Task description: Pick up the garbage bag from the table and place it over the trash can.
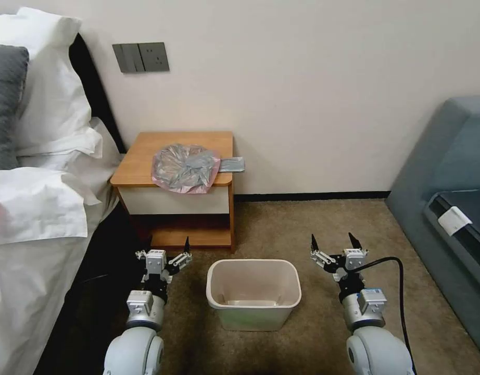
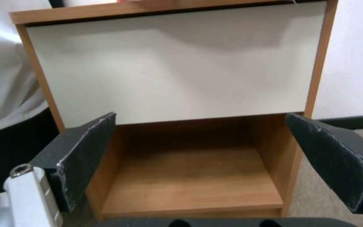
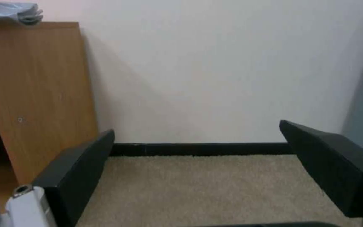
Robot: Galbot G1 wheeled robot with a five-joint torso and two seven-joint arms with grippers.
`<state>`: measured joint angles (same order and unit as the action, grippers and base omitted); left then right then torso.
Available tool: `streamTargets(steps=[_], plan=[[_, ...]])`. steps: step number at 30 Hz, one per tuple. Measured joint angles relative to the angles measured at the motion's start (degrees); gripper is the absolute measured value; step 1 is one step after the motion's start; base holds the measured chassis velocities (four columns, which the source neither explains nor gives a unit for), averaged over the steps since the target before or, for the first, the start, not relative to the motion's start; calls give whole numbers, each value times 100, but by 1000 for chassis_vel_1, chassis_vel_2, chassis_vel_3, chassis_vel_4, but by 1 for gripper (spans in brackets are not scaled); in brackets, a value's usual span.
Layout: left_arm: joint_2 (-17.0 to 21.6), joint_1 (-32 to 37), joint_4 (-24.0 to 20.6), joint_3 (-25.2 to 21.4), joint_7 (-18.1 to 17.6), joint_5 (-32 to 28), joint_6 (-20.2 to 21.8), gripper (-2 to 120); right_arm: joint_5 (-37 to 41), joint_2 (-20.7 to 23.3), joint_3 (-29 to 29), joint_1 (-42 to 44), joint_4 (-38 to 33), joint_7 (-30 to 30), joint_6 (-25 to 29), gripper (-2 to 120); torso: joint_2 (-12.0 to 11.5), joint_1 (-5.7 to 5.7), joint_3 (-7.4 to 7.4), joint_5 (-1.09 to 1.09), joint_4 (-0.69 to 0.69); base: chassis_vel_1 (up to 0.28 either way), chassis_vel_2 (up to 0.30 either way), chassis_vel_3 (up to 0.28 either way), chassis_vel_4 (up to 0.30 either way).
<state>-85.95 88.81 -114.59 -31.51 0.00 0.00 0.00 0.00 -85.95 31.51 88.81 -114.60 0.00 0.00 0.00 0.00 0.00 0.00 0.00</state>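
The garbage bag [image 1: 186, 167], crinkled grey film with a pink edge, lies spread on the top of the table [image 1: 138, 156], its front edge hanging slightly over. A folded grey tail of it sticks out past the table's right side [image 3: 20, 12]. The cream trash can [image 1: 253, 291] stands empty on the carpet in front of the table. My left gripper [image 1: 168, 242] is open, low, left of the can and facing the table's white drawer front [image 2: 173, 66] and lower shelf. My right gripper [image 1: 333, 240] is open, right of the can, facing the wall.
A bed with white pillows [image 1: 42, 156] and a grey cushion borders the left. A grey-blue sofa [image 1: 453, 198] stands at the right. A black cable [image 1: 401, 291] runs along my right arm. Open beige carpet [image 1: 313, 224] lies between table, can and sofa.
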Motion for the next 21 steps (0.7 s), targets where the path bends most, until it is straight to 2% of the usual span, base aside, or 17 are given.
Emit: streamTargets(steps=[21], plan=[[0,0,0,0,0,0,0,100,0,0,0,0,0,0,0,100,0,0,0,0,0,0,0,0,0]])
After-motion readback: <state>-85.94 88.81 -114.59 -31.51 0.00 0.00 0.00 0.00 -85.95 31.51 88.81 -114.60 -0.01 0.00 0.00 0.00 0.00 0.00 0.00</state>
